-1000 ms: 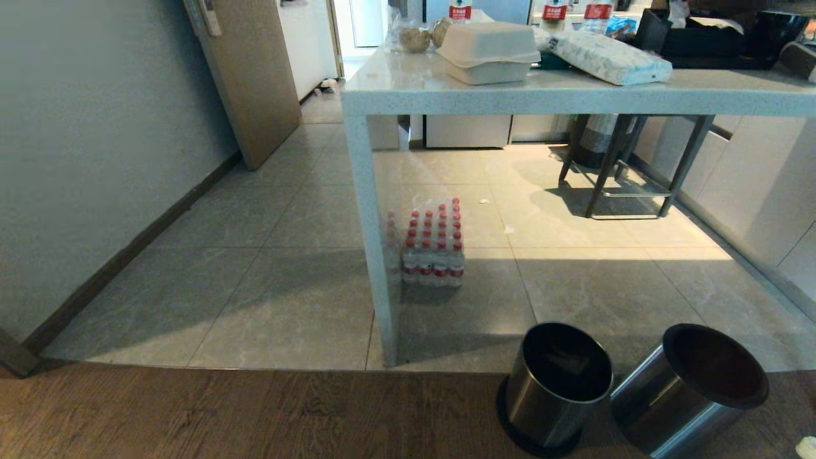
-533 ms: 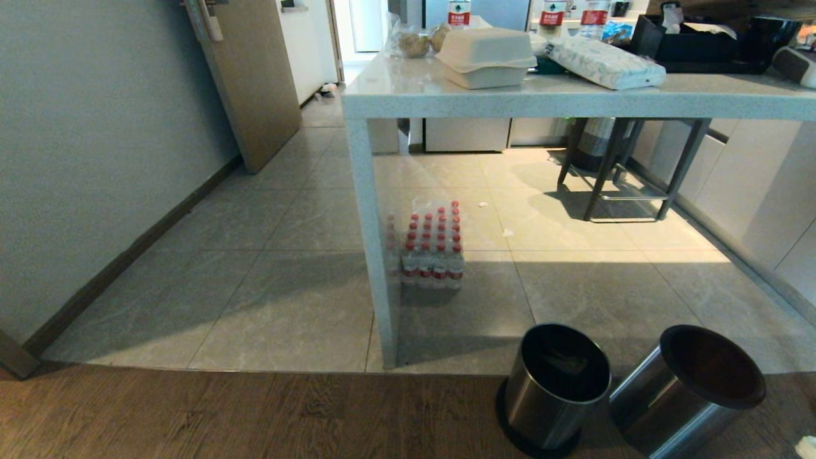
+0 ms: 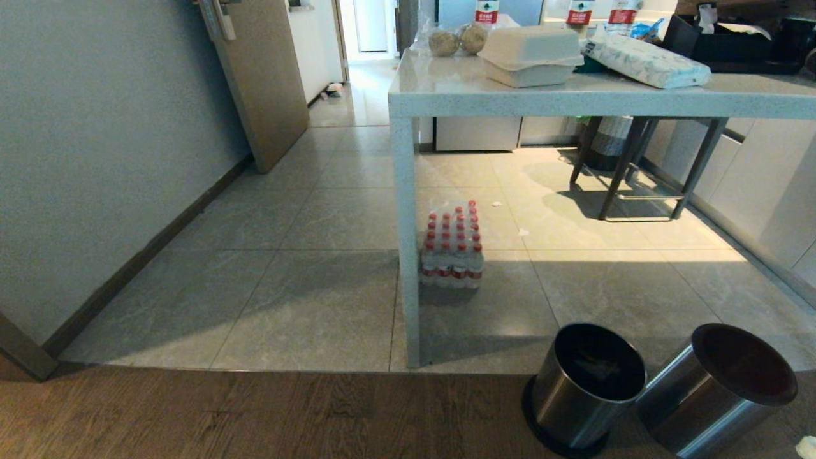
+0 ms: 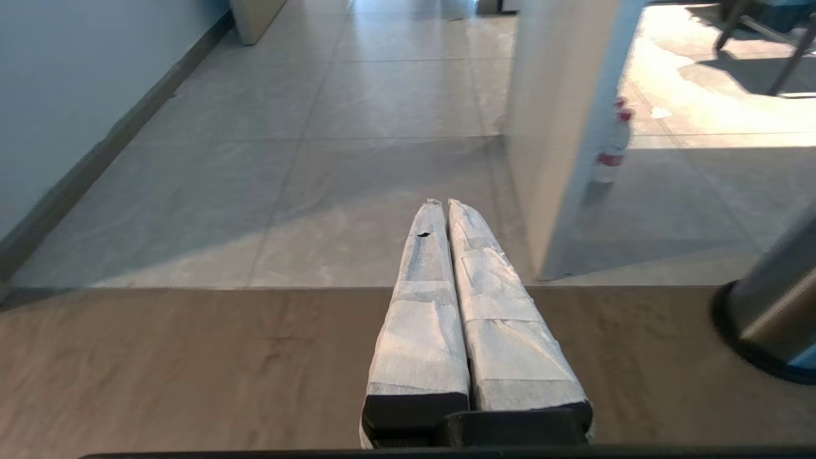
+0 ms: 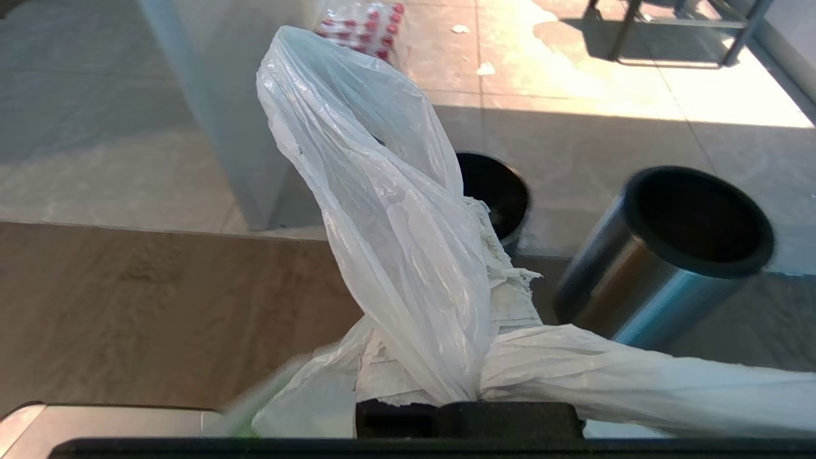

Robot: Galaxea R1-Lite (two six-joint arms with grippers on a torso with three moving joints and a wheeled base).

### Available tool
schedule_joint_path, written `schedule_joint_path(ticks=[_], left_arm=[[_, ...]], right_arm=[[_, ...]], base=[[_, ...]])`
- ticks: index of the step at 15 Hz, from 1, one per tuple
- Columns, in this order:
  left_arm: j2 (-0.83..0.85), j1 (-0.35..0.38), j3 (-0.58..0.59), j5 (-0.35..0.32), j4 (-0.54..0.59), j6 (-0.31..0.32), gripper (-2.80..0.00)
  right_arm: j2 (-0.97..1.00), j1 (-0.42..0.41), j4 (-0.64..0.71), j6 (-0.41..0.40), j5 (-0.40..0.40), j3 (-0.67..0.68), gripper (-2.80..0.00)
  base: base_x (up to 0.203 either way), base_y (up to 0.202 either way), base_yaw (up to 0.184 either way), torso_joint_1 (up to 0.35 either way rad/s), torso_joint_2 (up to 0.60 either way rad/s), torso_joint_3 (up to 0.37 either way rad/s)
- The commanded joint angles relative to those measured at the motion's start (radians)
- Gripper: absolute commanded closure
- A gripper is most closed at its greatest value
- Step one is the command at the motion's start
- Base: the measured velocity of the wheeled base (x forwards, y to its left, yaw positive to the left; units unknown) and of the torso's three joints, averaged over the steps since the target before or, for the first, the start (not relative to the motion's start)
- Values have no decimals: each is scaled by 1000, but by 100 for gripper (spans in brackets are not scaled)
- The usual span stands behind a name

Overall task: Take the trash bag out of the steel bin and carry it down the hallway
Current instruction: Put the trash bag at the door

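— So, what does my head camera give me?

— Neither of my arms. Two steel bins stand at about five o'clock where the wood planks meet the tiles: one upright steel bin (image 3: 590, 386), and just beside it a second upright bin (image 3: 720, 389). A white table (image 3: 574, 95) fills the one o'clock side, with a shrink-wrapped pack of bottles (image 3: 451, 245) on the tiles by its leg. The hallway (image 3: 366, 89) opens at twelve o'clock past a brown door (image 3: 261, 76).

— And my left wrist?

— My left gripper (image 4: 438, 205) has its wrapped fingers pressed together on nothing, over the wood floor.

— My right wrist?

— My right gripper (image 5: 468, 408) is clamped on the trash bag (image 5: 395, 229), whose whitish plastic bunches around my fingers and trails off to both sides. Beyond it stand the two upright bins.
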Motion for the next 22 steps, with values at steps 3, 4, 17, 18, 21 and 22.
schedule_joint_path(ticks=[3, 4, 17, 18, 21, 22], left_arm=[[0, 0, 0, 0, 0, -1, 0], [0, 0, 0, 0, 0, -1, 0], [0, 0, 0, 0, -1, -1, 0], [0, 0, 0, 0, 0, -1, 0], [0, 0, 0, 0, 0, -1, 0], [0, 0, 0, 0, 0, -1, 0]], right_arm=[[2, 0, 1, -1, 0, 0, 0], [2, 0, 1, -1, 0, 0, 0], [2, 0, 1, 1, 0, 0, 0], [2, 0, 1, 1, 0, 0, 0], [2, 0, 1, 1, 0, 0, 0], [2, 0, 1, 1, 0, 0, 0]], base=[[0, 191, 2, 2, 3, 2], [0, 196, 0, 2, 2, 2], [0, 193, 1, 4, 2, 3], [0, 190, 2, 7, 7, -2], [0, 194, 1, 4, 4, 4], [0, 193, 2, 4, 5, 4]])
